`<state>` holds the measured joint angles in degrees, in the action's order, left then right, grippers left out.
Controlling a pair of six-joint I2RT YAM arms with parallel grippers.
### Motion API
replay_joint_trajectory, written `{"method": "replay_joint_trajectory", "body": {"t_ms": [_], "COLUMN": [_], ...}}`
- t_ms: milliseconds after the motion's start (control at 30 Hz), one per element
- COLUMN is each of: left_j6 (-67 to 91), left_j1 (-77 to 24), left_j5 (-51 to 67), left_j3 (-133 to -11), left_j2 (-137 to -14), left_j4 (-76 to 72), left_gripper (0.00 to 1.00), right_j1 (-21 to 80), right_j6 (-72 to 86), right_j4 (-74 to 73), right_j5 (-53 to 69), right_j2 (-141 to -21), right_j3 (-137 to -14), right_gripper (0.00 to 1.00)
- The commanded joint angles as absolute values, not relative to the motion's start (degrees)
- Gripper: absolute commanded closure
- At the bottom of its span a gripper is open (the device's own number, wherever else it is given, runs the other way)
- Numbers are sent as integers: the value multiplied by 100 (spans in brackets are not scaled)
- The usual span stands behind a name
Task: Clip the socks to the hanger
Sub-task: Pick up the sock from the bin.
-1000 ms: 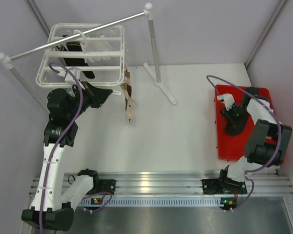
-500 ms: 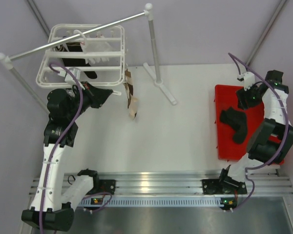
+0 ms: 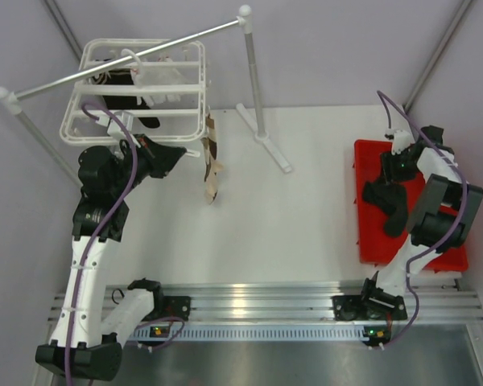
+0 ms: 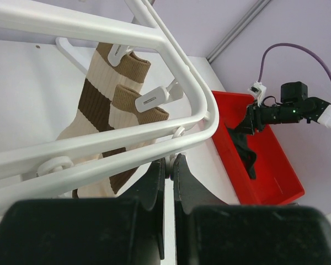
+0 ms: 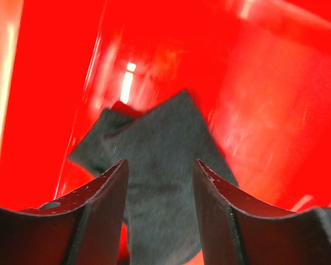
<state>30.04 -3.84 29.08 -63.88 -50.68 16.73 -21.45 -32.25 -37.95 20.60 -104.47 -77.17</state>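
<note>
- White plastic rectangular drying frame with parallel crossbars [image 3: 142, 90]: level, in the upper left of the overhead view.
- Cream fabric sock with brown bands [image 3: 212, 165]: limp, hanging from white clips at the frame's right edge.
- Plain black fabric sock [image 3: 389, 205]: crumpled in a red tray [image 3: 374, 245], right side.

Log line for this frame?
left gripper: shut at hanger edge | cream-brown sock: clipped | right gripper: open over black sock in red tray

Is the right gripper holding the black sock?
No, the right gripper is open, with the black sock lying in the red tray beyond it.
</note>
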Motion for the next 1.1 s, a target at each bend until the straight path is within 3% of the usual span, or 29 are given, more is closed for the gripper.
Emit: {"method": "replay_joint_trajectory", "body": {"t_ms": [0, 333, 467, 567, 1067], "left_j6": [2927, 2865, 2874, 2900, 2927], "left_j1": [-378, -378, -378, -378, -378], "left_j5": [2804, 2725, 2733, 2725, 2900], "left_j3": [-6442, -6477, -6504, -6504, -6706], "left_j2": [-5080, -5124, -5159, -5185, -5194], "left_j4": [1476, 1582, 1600, 1600, 1565], "left_gripper": [100, 100, 100, 100, 100], "right_j1": [-1987, -1854, -1863, -1898, -2391], "right_j6": [-3024, -2997, -3076, -3181, -3481], "right_j4": [-3042, -2531, -2522, -2645, -3726], "right_j5": [1960, 1714, 1714, 1889, 3769], "right_j2": [-10564, -11074, -11057, -10785, -8333], "right_j3": [-7656, -7497, -7462, -7453, -7875], "right_gripper": [54, 60, 88, 99, 100]}}
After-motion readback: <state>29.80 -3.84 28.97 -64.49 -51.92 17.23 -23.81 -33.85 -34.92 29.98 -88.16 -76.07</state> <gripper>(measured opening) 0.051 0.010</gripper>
